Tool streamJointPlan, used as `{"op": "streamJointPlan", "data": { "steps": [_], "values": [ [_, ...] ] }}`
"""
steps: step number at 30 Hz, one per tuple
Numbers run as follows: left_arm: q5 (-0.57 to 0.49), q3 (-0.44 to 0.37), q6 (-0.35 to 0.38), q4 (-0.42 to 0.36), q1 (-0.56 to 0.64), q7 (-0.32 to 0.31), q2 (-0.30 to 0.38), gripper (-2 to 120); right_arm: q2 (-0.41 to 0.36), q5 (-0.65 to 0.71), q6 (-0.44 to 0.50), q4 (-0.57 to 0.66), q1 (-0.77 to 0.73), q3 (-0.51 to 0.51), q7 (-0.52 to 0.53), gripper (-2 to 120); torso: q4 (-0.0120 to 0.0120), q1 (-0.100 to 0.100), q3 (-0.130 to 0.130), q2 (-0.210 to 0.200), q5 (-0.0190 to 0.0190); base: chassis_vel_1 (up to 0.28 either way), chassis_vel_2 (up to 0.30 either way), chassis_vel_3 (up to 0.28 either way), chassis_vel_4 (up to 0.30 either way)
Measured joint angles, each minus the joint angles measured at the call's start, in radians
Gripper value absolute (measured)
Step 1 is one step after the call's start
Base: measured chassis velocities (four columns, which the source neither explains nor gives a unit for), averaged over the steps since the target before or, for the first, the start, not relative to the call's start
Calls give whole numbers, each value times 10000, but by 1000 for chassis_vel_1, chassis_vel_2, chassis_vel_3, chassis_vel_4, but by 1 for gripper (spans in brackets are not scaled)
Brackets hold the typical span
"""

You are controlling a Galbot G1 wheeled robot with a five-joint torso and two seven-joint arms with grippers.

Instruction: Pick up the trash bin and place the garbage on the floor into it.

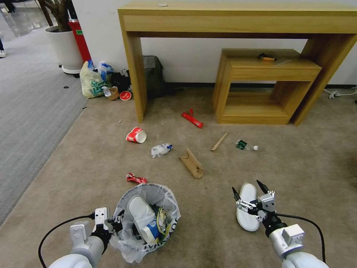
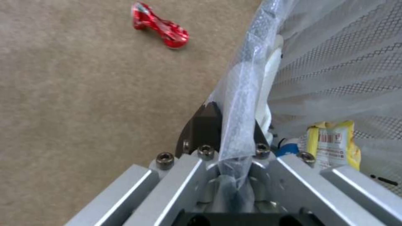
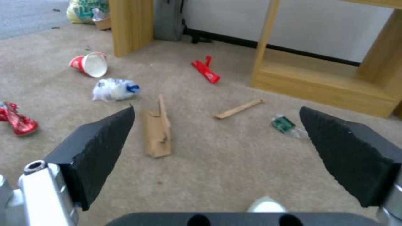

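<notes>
The trash bin, black mesh lined with a white bag, is at the near left of the floor. My left gripper is shut on its bagged rim. Inside lie a white slipper, a blue-printed cup and a yellow wrapper. My right gripper is open high above a second white slipper on the carpet. Other garbage lies ahead: a crushed red can, a red cup, a crumpled white wrapper, cardboard, a red wrapper, a wooden stick, a small bottle.
A wooden desk stands against the far wall with a low wooden shelf under it. A grey backpack, a printed shopping bag, a white plant pot and a red bin sit at the far left beside grey ribbed carpet.
</notes>
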Motion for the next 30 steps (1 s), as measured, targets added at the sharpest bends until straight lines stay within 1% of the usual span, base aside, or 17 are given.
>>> {"op": "streamJointPlan", "data": {
  "steps": [10, 15, 19, 22, 23, 25, 27, 29, 30],
  "values": [
    [14, 43, -11, 41, -29, 4, -14, 0, 17, 30, 44, -119, -44, 86, -55, 100, -1, 0, 0, 0, -1, -163, -160, 158, 157],
    [16, 15, -18, 39, -20, 7, -9, 0, 43, 58, 79, -467, 29, 94, -122, 100, -1, 1, 0, 0, 2, -152, -152, 158, 166],
    [14, 11, -19, 38, -8, 16, -8, 0, 61, 104, 38, -785, 184, 69, -124, 100, -2, 1, 1, 0, 1, -101, -118, 108, 82],
    [15, 4, -19, 38, -3, 19, -5, 0, 50, 171, -194, -1003, 300, 36, -117, 100, -2, 0, 1, 0, 2, 0, 0, 0, 0],
    [15, -3, -21, 38, -3, 18, 0, 0, 17, 251, -458, -1162, 401, 2, -104, 100, -1, 0, 0, 0, -5, 0, 0, 0, 0],
    [15, -4, -22, 38, -3, 18, 1, 0, 2, 290, -550, -1219, 438, -17, -98, 100, 0, 1, 0, -1, -4, 0, 0, 0, 0],
    [20, -12, -22, 38, -1, 17, 9, 0, -153, 587, -1200, -1622, 726, -207, -42, 100, 1, 0, 0, 0, -2, 0, 0, 0, 0],
    [20, -12, -22, 38, -1, 17, 11, 0, -184, 642, -1311, -1679, 783, -256, -17, 100, 0, 1, 1, 0, -2, 0, 0, 0, 0],
    [23, -11, -22, 43, 0, 17, 10, 0, -257, 807, -1619, -1802, 907, -382, 59, 100, 0, 0, 1, 0, 0, 0, 0, 0, 0]
  ]
}}
